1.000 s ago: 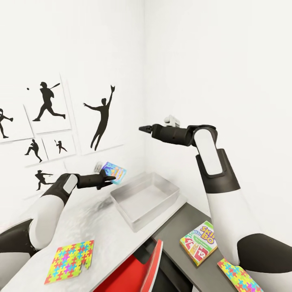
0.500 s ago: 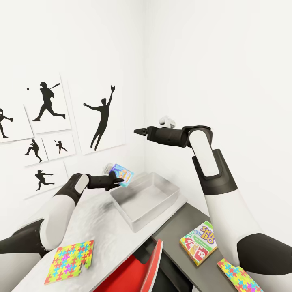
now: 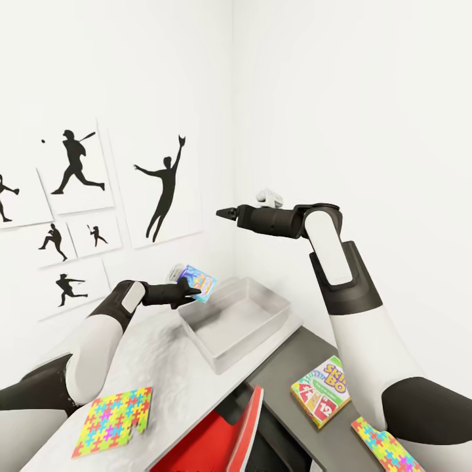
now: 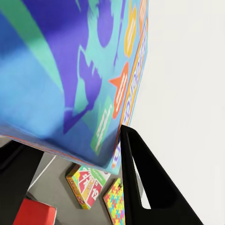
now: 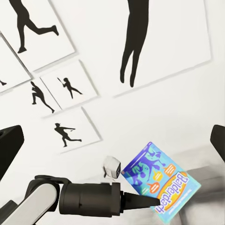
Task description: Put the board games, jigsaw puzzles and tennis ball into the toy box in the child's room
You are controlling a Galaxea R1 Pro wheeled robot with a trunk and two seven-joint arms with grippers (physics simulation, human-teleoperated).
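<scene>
Cargo: your left pincer (image 3: 194, 292) pinches the blue board game (image 3: 198, 282) by one edge, the box tilted and in the air, off the table (image 3: 164, 367).
Drop point: the toy box (image 3: 231, 357) lies just ahead of and below that pincer, its near corner almost under the box; its inside looks bare.
Right side: your right pincer (image 3: 225, 213) hangs high above the toy box, carrying nothing; in its own wrist view the fingers (image 5: 10, 140) sit far apart at the two sides, so it stands spread.
Handling: the blue board game reads as a light, stiff cardboard box with a glossy cover, likely to swivel in an edge pinch, so you should move gently and lower it flat before releasing.
Grip advice: for the green and white board game (image 3: 322, 391), well back from and below your right pincer on the dark lower table (image 3: 295, 426), you would best take a short edge.
Thin items: the jigsaw puzzle (image 3: 114, 420) behind your left pincer and the second jigsaw puzzle (image 3: 387, 447) beside the green game look like flat boards, probably stiff and hard to get under; try sliding one to the table edge first.
</scene>
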